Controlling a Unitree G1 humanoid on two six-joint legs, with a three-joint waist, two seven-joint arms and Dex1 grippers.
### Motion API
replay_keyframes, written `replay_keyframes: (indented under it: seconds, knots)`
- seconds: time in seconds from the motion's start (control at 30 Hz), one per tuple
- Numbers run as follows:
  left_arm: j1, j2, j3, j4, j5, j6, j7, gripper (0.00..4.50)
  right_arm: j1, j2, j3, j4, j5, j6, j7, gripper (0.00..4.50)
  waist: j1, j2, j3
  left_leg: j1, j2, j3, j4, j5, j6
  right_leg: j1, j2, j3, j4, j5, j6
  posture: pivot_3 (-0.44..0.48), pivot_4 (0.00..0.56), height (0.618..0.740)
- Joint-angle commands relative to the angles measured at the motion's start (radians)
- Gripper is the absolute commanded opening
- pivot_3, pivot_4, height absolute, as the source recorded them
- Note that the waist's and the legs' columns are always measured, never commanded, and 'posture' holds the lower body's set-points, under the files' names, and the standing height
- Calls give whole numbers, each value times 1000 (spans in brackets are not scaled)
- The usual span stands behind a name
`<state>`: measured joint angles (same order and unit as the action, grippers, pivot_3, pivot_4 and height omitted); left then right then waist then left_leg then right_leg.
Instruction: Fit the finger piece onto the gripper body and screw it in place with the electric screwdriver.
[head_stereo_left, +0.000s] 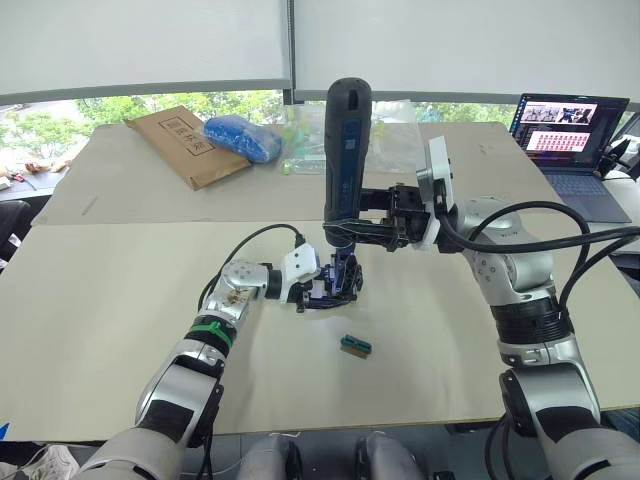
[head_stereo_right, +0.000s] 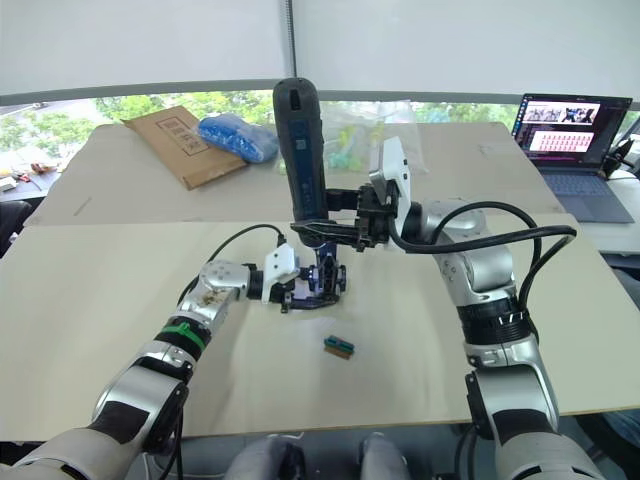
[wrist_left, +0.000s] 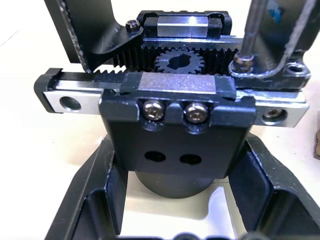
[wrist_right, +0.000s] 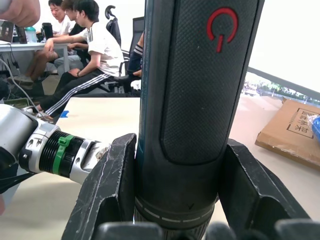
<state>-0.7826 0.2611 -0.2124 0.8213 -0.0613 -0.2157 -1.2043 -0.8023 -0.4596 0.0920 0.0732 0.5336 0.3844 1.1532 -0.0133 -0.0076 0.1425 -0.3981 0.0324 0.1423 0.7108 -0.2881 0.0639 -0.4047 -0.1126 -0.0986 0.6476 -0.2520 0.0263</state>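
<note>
My left gripper is shut on the round base of the gripper body, holding it on the table. In the left wrist view its fingers flank the gripper body, whose toothed racks, pinion and two front screws show. The finger piece sits on the body's far rail, and another black finger stands upright opposite it. My right gripper is shut on the electric screwdriver, which stands upright above the body. Its metal bit rests on a screw at the finger piece's foot.
A small green-topped block lies on the table in front of the body. At the back are a cardboard box, a blue bag and clear plastic bags. An open laptop stands at the back right. People sit beyond the table.
</note>
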Motion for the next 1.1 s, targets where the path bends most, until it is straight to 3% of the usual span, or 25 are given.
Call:
replay_keyframes:
  seconds: [0.03,0.23,0.4,0.53,0.73,0.8,0.9,1.1]
  knots:
    - [4,15,17,-49,-18,-9,-20,2280,66,-34,30,33,-85,-11,-17,1880,0,0,0,0,0,0,0,0,0,0,0,0,0,0,0,0,150,740]
    - [15,15,5,-35,-4,-14,-19,2280,3,1,-71,-159,26,-19,-76,1880,-1,0,0,-2,0,0,0,0,0,-2,0,0,0,0,0,0,150,740]
    - [13,14,-1,-19,-1,-7,-35,2280,-86,38,-133,-223,128,28,-135,1880,0,0,0,-16,-1,1,2,0,0,-17,0,1,3,0,0,0,150,740]
    - [8,13,-5,-9,2,-7,-38,2280,-119,50,-169,-264,224,107,-176,1880,0,0,0,-17,-2,1,1,0,0,-17,0,-2,1,0,0,0,150,740]
    - [-23,21,10,-7,-3,32,-21,2280,-42,-52,-176,-388,393,261,-77,1880,3,-1,1,-17,-2,1,2,0,0,-16,0,-2,1,0,0,0,150,740]
    - [-22,37,12,-25,-12,29,-50,3346,16,-85,-173,-440,405,275,-67,1880,2,-1,1,-17,-2,1,2,0,0,-16,0,-1,1,0,0,0,150,740]
    - [-20,51,14,-47,-26,41,-80,4481,62,-98,-169,-484,399,271,-82,1880,0,-1,1,-17,-1,1,2,0,0,-17,0,-1,1,0,0,0,150,740]
    - [83,140,1,-328,-119,142,-248,4500,316,-129,-164,-638,322,217,-121,1880,9,-1,1,-18,-2,1,2,0,0,-17,0,-1,0,0,0,0,150,740]
